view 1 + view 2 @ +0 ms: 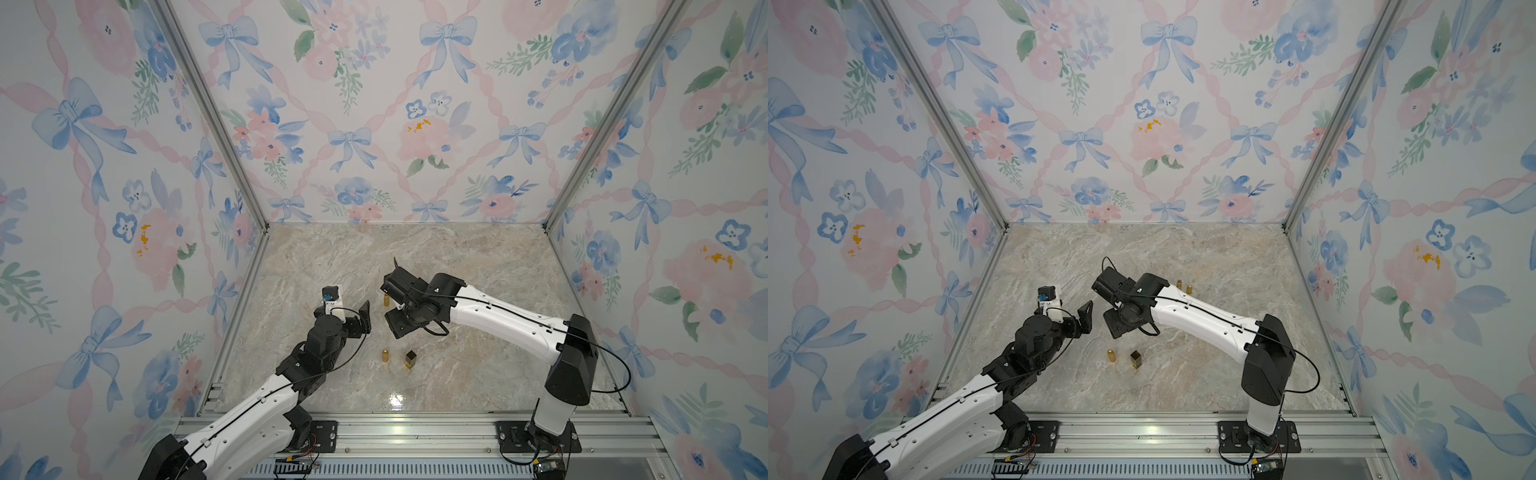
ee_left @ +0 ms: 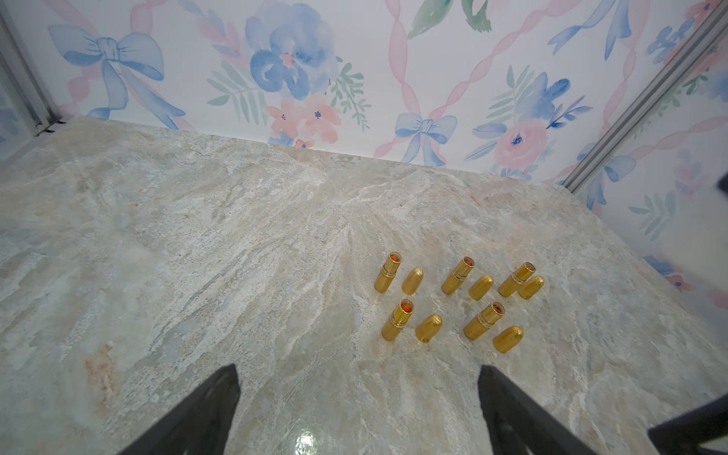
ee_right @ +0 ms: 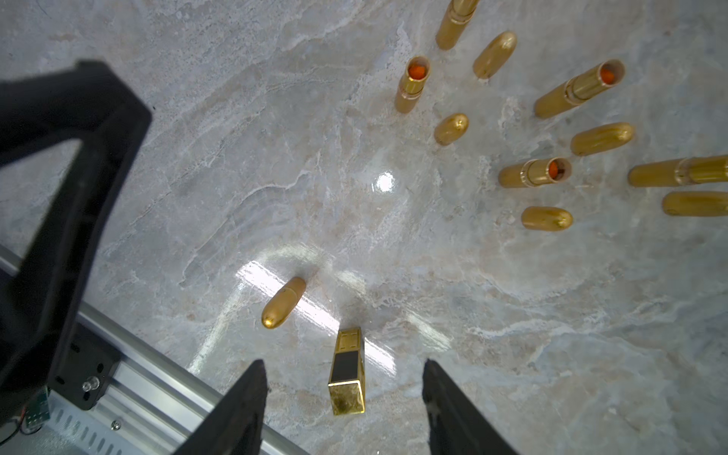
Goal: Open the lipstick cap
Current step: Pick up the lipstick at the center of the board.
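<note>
On a marble table (image 1: 478,266), the left gripper (image 2: 354,374) is hovering with its jaws spread wide and nothing between them. Just right of it, toward the front, a round lipstick (image 1: 386,355) is standing capped. Close beside it a square lipstick (image 1: 410,359), gold and black, is standing capped too. The right gripper (image 3: 343,364) is hanging above the square one, its jaws parted wider than the tube, touching nothing and holding nothing. Farther right and back, opened tubes (image 2: 457,275) and loose caps (image 2: 428,328) are sitting in pairs. Likely risks: a jaw coming down off centre could topple the slim upright lipstick or bump its round neighbour. Pulling the cap with the base unheld would probably lift the whole tube. The two grippers, working so close together, could collide.
</note>
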Controlling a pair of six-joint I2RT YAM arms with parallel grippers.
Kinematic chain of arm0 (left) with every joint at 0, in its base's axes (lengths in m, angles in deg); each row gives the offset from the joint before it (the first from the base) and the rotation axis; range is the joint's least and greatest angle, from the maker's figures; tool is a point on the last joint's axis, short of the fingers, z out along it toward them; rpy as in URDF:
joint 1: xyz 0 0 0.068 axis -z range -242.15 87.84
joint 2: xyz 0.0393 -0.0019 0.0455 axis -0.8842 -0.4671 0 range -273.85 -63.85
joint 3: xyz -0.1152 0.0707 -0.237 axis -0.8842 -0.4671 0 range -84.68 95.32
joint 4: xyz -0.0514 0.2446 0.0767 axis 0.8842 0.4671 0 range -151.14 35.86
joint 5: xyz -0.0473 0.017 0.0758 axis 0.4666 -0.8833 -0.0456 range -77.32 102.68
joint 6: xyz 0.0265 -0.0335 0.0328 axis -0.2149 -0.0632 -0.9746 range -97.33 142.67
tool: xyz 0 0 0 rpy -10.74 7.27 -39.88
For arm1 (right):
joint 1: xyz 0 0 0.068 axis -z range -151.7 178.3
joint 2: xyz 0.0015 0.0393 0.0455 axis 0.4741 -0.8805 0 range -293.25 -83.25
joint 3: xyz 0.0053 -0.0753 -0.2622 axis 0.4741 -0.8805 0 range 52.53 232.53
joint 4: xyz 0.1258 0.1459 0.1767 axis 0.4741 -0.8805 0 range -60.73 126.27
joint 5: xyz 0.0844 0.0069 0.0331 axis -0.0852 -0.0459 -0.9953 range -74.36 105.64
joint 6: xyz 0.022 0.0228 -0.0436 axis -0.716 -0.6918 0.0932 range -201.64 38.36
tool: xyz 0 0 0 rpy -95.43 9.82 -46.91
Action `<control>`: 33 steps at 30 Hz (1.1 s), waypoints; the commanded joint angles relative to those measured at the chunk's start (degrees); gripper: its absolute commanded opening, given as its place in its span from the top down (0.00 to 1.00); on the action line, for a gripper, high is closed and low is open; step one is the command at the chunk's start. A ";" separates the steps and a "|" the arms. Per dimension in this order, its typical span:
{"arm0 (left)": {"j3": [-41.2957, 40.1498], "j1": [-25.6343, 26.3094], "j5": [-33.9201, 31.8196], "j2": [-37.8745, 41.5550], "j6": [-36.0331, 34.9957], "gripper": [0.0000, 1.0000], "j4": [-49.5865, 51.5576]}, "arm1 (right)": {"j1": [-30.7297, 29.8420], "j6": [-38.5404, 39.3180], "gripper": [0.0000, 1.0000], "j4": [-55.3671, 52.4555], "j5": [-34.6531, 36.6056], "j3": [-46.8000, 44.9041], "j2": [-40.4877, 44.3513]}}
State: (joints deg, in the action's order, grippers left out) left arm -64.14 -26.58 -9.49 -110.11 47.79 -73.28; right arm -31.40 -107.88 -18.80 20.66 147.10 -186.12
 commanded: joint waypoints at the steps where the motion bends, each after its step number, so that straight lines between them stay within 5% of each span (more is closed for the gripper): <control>1: -1.11 -0.49 -1.88 0.97 3.11 0.02 2.46 | -1.98 -4.05 0.36 -0.38 -3.18 -1.76 -1.17; 33: -3.17 -0.89 -1.96 5.31 5.57 0.02 5.02 | -4.31 -6.37 0.67 8.31 -3.99 -3.51 -15.86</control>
State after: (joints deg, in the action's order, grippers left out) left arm -66.87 -27.39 -11.90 -104.93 53.21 -67.79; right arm -35.62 -114.61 -10.58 15.72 143.95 -199.91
